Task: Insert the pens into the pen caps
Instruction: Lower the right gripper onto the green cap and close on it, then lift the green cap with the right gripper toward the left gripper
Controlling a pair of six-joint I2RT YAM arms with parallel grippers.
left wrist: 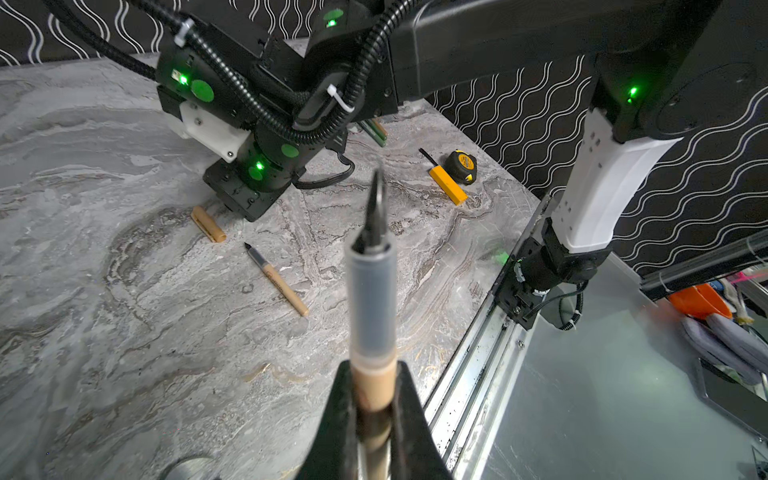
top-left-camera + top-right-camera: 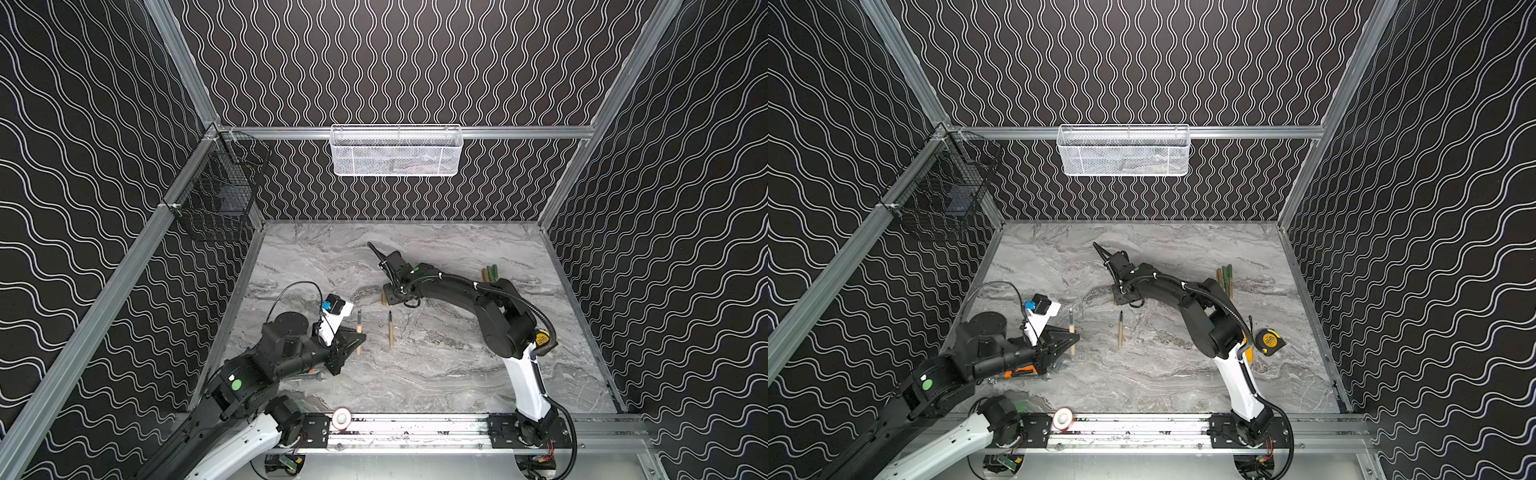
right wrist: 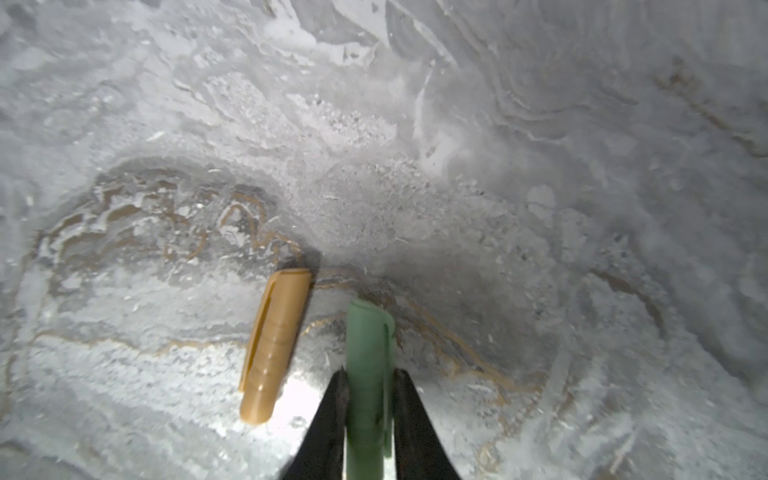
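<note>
Fingers of the left arm (image 1: 336, 399) are clamped tight on a tan pen (image 1: 371, 307), its dark tip pointing out beyond them, held above the table (image 1: 124, 332). Down at the table surface, the fingers of the right arm (image 3: 328, 411) press against both sides of a green pen cap (image 3: 368, 332), which sits just beside a tan pen cap (image 3: 274, 345) without touching it. Between the two arms a second tan pen (image 2: 390, 329) lies flat on the table, and several more pens (image 2: 489, 273) lie together near the right arm's elbow.
</note>
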